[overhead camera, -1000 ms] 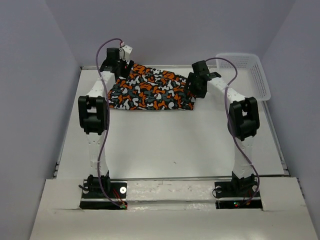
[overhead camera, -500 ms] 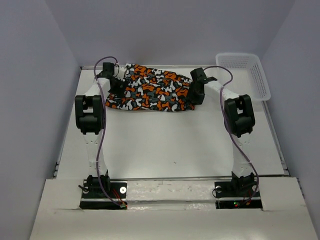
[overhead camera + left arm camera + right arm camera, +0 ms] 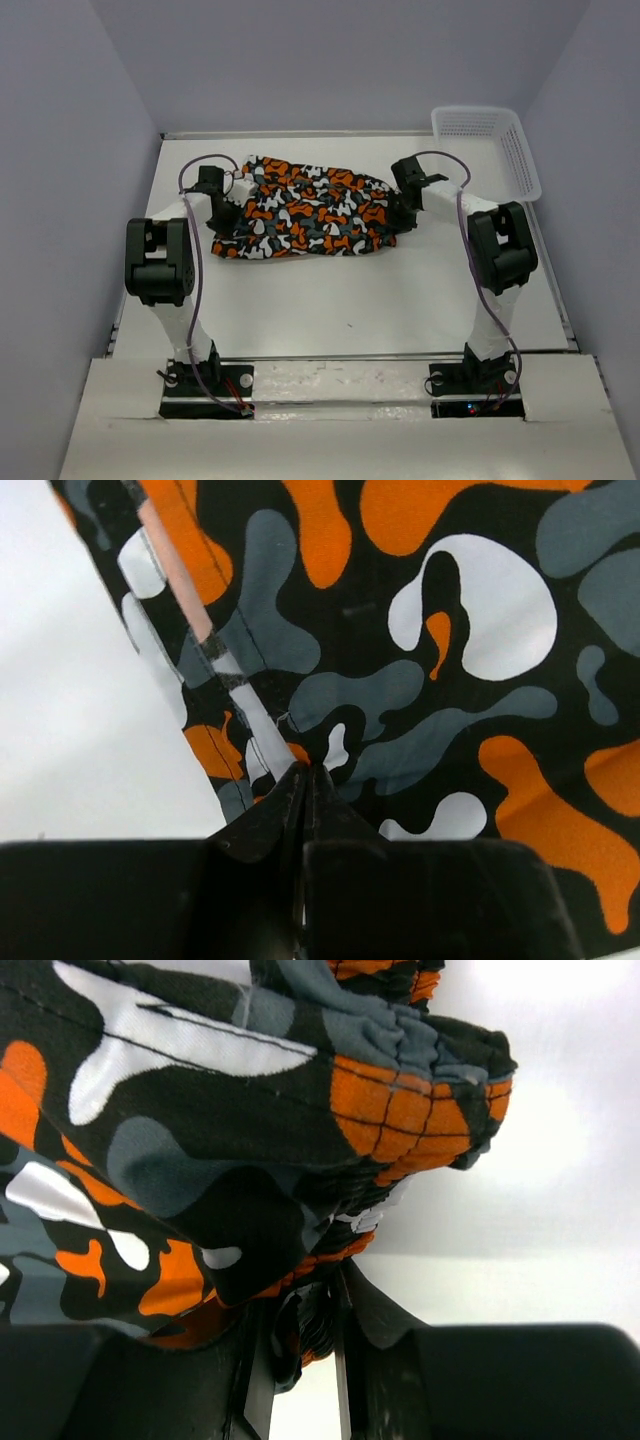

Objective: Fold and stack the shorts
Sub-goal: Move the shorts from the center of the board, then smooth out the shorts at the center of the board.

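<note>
Shorts (image 3: 305, 210): flat on the far half of the table (image 3: 350, 290), left gripper (image 3: 305, 772) thinly pinching one edge, right gripper (image 3: 300, 1325) clamped on bunched cloth; risk: left pinch slips on lifting.

Reaching forward with both arms, elbows bent high, wrists pitched down. Clamping the left gripper (image 3: 305, 775) on the shorts (image 3: 300, 210) right at its tips, fingers nearly touching. Squeezing the right gripper (image 3: 300, 1310) on a bunched fold caught between its fingers, jaws slightly apart.
</note>
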Action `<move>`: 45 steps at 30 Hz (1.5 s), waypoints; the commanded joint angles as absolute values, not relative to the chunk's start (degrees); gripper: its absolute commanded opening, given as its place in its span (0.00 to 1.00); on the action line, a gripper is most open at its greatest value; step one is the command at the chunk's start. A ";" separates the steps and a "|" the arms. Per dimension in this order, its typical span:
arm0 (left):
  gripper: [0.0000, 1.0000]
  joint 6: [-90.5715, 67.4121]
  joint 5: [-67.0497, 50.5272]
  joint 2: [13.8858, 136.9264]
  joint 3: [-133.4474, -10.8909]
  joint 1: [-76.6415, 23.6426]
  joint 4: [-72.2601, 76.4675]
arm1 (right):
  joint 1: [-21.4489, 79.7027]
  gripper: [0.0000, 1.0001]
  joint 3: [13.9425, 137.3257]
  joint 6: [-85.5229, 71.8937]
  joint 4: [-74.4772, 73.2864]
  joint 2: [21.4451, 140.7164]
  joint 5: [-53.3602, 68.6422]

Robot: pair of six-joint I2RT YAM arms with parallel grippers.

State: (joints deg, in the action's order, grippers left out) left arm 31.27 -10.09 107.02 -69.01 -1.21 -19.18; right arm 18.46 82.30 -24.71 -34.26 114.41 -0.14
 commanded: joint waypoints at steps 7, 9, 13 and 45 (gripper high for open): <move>0.54 39.73 -13.28 92.02 -59.05 -0.62 -33.48 | 19.34 0.62 72.07 -17.49 -40.51 103.80 11.33; 0.62 39.03 -12.13 92.89 -65.96 -0.44 -33.05 | 19.34 0.74 74.60 -17.84 -43.22 103.80 11.08; 0.63 35.87 -12.74 95.27 -79.34 -0.44 -31.74 | 19.34 0.86 80.85 -18.54 -47.63 102.05 4.86; 0.46 29.79 -12.13 117.68 -88.33 -4.57 -21.88 | 14.15 0.59 94.22 -33.40 -40.34 117.07 -0.44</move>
State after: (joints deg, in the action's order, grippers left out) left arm 30.61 -12.51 117.73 -86.50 -4.54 -20.97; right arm 13.93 94.24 -32.91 -42.70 115.96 -0.40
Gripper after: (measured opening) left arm 0.465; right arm 0.590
